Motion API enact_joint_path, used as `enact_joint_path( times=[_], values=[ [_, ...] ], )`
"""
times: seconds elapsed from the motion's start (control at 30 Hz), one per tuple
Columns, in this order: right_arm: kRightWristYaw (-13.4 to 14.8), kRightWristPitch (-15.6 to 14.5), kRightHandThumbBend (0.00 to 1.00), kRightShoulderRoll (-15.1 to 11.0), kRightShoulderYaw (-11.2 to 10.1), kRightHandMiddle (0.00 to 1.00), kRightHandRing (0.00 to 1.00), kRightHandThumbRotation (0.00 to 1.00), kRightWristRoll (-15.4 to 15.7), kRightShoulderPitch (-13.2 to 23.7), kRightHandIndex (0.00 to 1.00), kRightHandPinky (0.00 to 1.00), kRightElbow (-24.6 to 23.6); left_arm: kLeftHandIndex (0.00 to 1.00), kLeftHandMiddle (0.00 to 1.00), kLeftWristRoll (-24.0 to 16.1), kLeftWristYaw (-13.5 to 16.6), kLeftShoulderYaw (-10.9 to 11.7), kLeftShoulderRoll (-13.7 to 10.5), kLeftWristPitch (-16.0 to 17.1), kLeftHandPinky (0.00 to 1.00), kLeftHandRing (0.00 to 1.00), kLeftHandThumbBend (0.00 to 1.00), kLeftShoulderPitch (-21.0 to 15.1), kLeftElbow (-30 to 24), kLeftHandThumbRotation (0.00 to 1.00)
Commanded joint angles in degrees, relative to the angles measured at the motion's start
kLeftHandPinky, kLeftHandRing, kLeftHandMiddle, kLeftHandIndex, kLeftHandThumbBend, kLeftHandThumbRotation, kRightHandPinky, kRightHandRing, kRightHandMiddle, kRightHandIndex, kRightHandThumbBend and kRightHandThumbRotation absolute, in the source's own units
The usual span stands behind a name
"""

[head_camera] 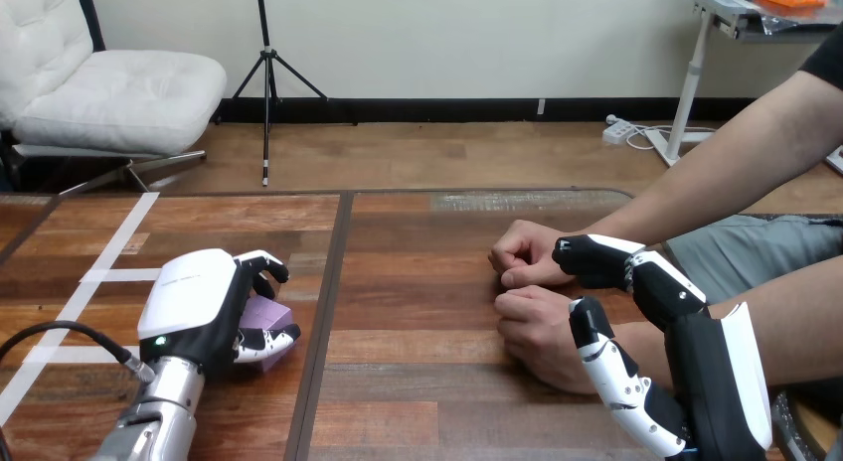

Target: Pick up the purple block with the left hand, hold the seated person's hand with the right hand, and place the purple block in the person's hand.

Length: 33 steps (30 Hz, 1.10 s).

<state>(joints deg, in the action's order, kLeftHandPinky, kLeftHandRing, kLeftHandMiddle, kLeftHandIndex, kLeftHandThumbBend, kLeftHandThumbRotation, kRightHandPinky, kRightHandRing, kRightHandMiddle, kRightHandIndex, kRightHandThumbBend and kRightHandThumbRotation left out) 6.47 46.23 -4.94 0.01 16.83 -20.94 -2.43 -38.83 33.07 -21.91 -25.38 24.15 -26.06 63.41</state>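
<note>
On the left of the wooden table [418,382], the robot's left hand [199,300] rests low on the surface with its fingers and thumb curled around the purple block [266,315], which still sits on the tabletop inside that grip. Over on the right, the person's two hands lie closed on the table side by side, the far hand [525,252] just beyond the near hand [537,332]. The robot's right hand [691,347] reaches in from the right edge. Its fingers [594,259] and thumb hover in the air, well above the person's hands.
</note>
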Motion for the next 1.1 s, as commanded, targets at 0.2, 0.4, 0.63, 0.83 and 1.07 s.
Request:
enact_joint_path(
  times=[0.2, 0.4, 0.63, 0.83, 1.07],
  values=[
    [-0.20, -0.33, 0.36, -0.68, -0.47, 0.70, 0.70, 0.60, 0.61, 1.58, 0.69, 0.66, -3.39, 0.62, 0.54, 0.85, 0.34, 0.34, 0.52, 0.17, 0.48, 0.50, 0.56, -3.78, 1.14, 0.00],
    [-0.13, -1.23, 0.36, -0.57, -0.57, 0.70, 0.70, 0.60, 1.09, 1.15, 0.69, 0.66, -4.14, 0.62, 0.54, 1.00, 0.12, 0.32, 0.48, 0.46, 0.47, 0.50, 0.56, -3.71, 1.34, 0.00],
    [-0.18, -1.64, 0.37, -0.62, -0.49, 0.70, 0.70, 0.62, 1.11, 0.92, 0.69, 0.66, -4.45, 0.62, 0.55, 0.89, 0.22, 0.21, 0.35, 0.65, 0.47, 0.50, 0.55, -3.65, 1.50, 0.00],
    [-0.44, -1.54, 0.36, -0.82, -0.31, 0.70, 0.70, 0.63, 0.88, 0.98, 0.69, 0.67, -4.44, 0.61, 0.55, 0.71, 0.65, 0.12, 0.25, 0.65, 0.47, 0.50, 0.56, -3.57, 1.54, 0.00],
    [-0.54, -1.41, 0.36, -1.12, -0.35, 0.71, 0.71, 0.63, 1.18, 1.11, 0.70, 0.67, -4.34, 0.61, 0.54, 0.92, 0.94, 0.29, 0.22, 1.28, 0.46, 0.49, 0.56, -3.42, 1.74, 0.00]
  ],
)
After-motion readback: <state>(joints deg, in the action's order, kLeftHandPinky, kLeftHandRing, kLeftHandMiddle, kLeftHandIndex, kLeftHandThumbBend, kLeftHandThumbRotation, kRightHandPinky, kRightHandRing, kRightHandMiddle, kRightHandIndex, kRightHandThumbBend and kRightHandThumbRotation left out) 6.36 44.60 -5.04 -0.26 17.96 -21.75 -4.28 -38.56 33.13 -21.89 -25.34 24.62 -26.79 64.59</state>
